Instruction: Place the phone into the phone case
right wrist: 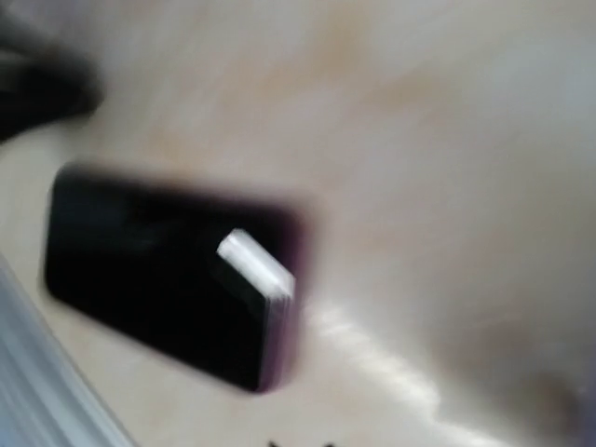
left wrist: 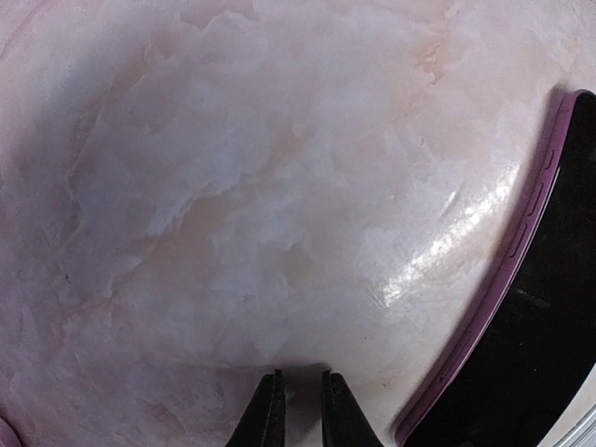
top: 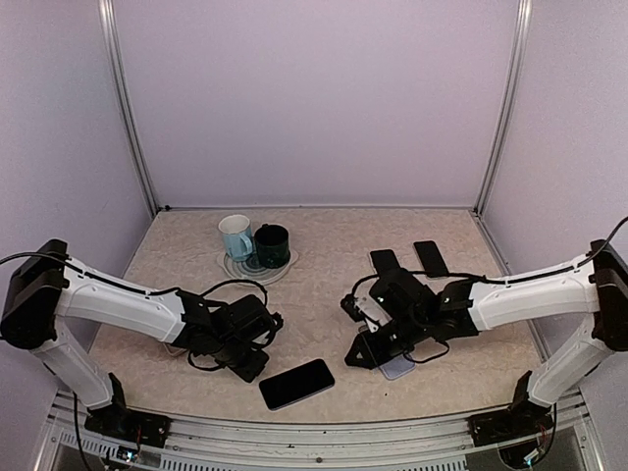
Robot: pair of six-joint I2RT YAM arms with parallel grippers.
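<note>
A black phone (top: 296, 383) with a purple rim lies screen-up near the table's front edge. It also shows at the right of the left wrist view (left wrist: 559, 317) and, blurred, in the right wrist view (right wrist: 168, 289). A pale lavender phone case (top: 398, 369) lies flat under the right arm. My left gripper (top: 253, 369) is low over the table just left of the phone, its fingers (left wrist: 270, 414) nearly together and empty. My right gripper (top: 362, 353) hovers right of the phone, beside the case. Only its tips (right wrist: 298, 444) show, close together.
Two more dark phones (top: 385, 261) (top: 430, 257) lie at the back right. A light blue mug (top: 235, 235) and a dark mug (top: 272, 245) stand on a round mat (top: 285, 269) at the back left. A metal rail (top: 314, 432) runs along the front edge.
</note>
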